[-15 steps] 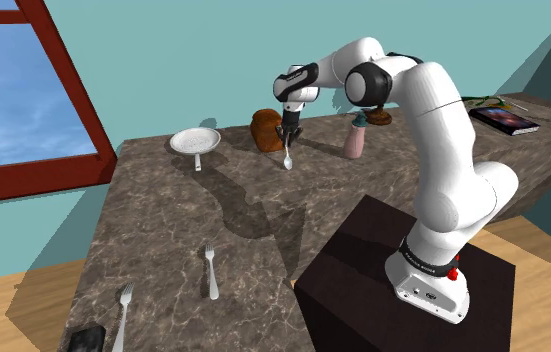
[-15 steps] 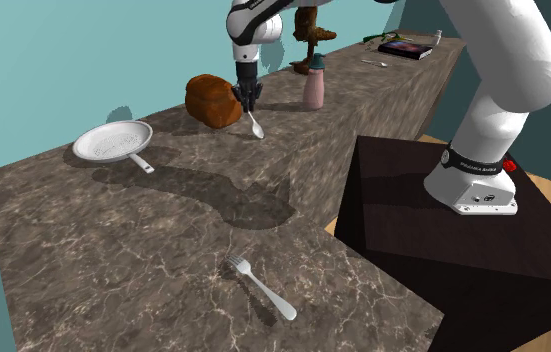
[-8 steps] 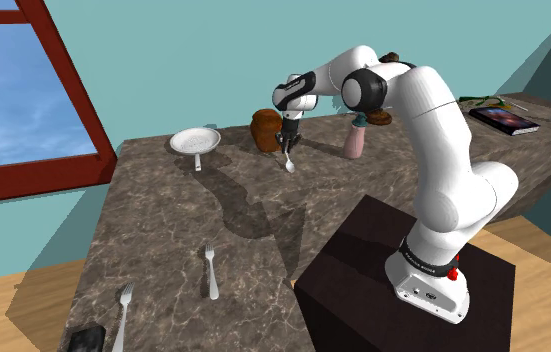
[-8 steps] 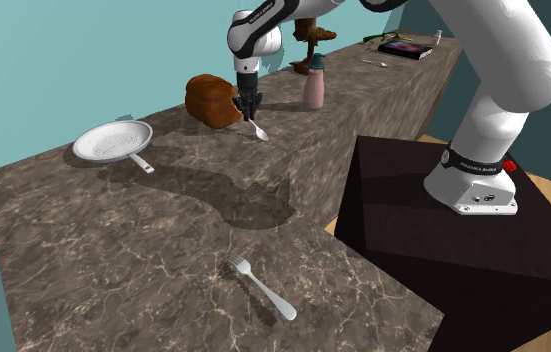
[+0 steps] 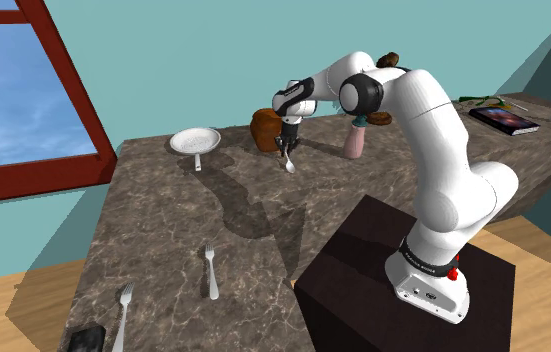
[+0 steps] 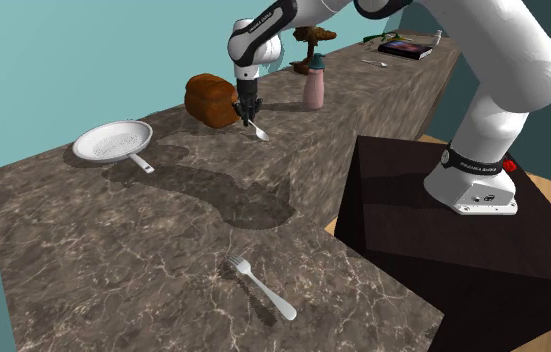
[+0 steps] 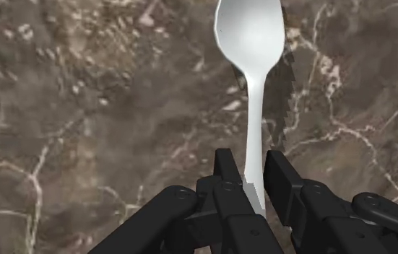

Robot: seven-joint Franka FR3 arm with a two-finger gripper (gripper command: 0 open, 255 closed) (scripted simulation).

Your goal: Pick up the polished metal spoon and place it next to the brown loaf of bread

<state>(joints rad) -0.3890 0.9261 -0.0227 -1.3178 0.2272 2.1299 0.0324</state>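
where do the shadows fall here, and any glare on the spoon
Shoulder view: the arm casts a broad dark shadow on the marbled counter, running from beside the white pan toward the stand. Second exterior view: same blotch mid-counter. Wrist view: the spoon is evenly bright, no hard glare, with a jagged shadow beside its handle.

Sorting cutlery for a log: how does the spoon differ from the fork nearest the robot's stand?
The spoon is clasped in the claw beside the bread loaf; the fork lies flat and free on the countertop. The spoon ends in a rounded bowl, the fork in tines. Both look silvery.
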